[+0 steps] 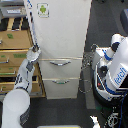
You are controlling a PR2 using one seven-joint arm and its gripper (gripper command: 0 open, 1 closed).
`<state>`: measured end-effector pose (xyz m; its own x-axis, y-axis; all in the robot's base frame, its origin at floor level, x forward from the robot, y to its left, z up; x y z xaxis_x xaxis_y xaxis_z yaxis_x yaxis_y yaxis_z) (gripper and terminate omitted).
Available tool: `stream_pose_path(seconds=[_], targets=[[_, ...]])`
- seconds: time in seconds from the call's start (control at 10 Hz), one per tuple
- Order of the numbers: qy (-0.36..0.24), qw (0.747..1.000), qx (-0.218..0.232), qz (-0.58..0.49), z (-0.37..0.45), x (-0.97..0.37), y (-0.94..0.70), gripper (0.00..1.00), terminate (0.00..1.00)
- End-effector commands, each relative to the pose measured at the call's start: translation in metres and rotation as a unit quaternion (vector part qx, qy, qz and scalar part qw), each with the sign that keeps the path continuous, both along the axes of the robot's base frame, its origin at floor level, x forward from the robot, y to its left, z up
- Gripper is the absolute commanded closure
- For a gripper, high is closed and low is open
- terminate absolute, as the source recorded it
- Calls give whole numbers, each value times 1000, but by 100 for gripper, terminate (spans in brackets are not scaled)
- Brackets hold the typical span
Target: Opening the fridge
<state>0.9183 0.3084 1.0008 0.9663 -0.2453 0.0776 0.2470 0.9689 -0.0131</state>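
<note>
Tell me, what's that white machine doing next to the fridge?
A robot arm is reaching up to the tall white fridge, with its gripper at the door's edge on the exterior view's left. The door looks shut or barely cracked. The picture is too blurry to tell whether the gripper has closed on anything. The two lower drawers are shut.

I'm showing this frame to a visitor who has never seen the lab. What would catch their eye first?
The tall white fridge fills the middle, a green android sticker near its upper door's top and two silver-handled drawers below. At the exterior view's left, a white arm reaches up, its gripper at the upper door's left edge. A tan wooden cabinet stands behind it, and another robot's bulky white body sits at the right.
</note>
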Motion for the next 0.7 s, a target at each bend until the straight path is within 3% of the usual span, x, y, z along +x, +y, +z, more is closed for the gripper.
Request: stream_pose_path(seconds=[0.1,0.5,0.6,0.7], targets=[[1,998,-7,65,-47,10,-16,100,0],[-12,998,-21,54,-34,-7,-9,100,0],[-37,999,-31,25,-1,-39,-16,100,0],[-116,990,-35,-69,116,-164,-32,100,0]])
